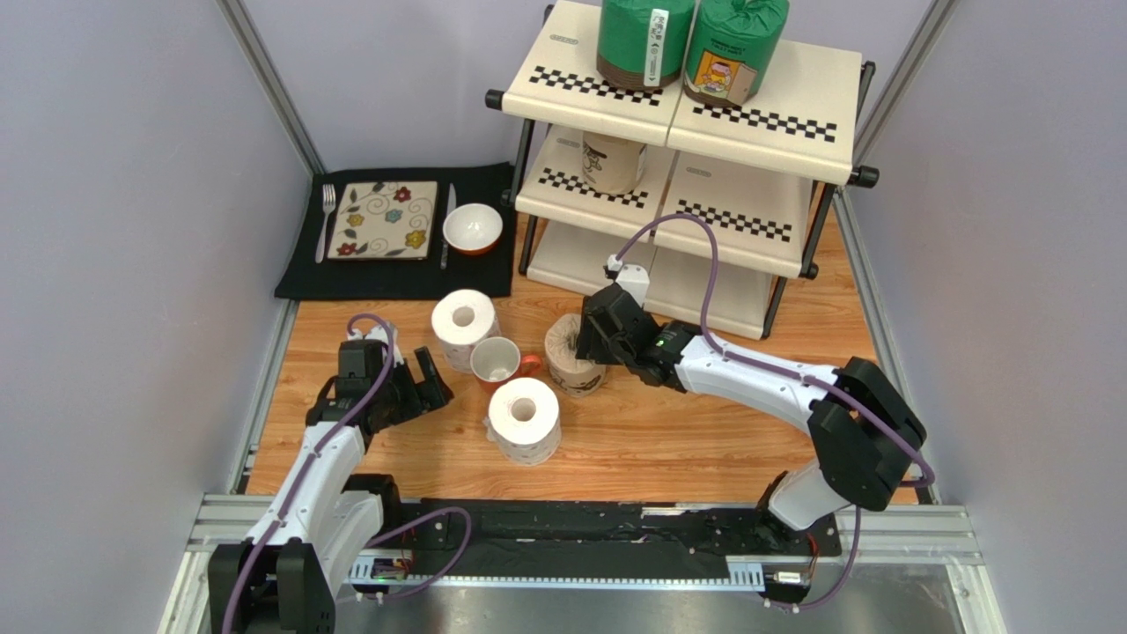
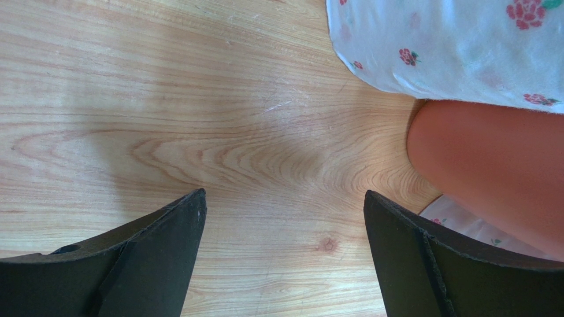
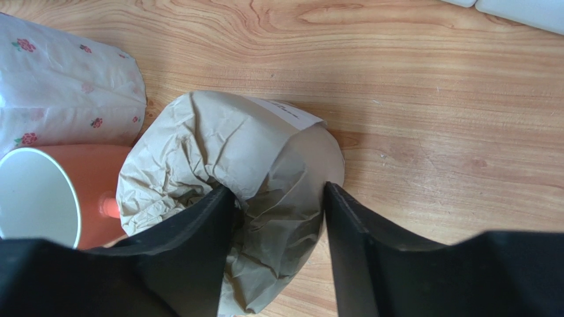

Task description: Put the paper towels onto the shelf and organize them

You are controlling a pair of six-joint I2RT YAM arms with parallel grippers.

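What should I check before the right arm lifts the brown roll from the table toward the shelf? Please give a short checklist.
1. Right gripper closing on the tan roll, one finger in its core, one outside: ok.
2. Mug apart from the tan roll: cannot tell, they sit very close.
3. Free place on the shelf, middle tier, right half: ok.
4. Left gripper open and empty: ok.
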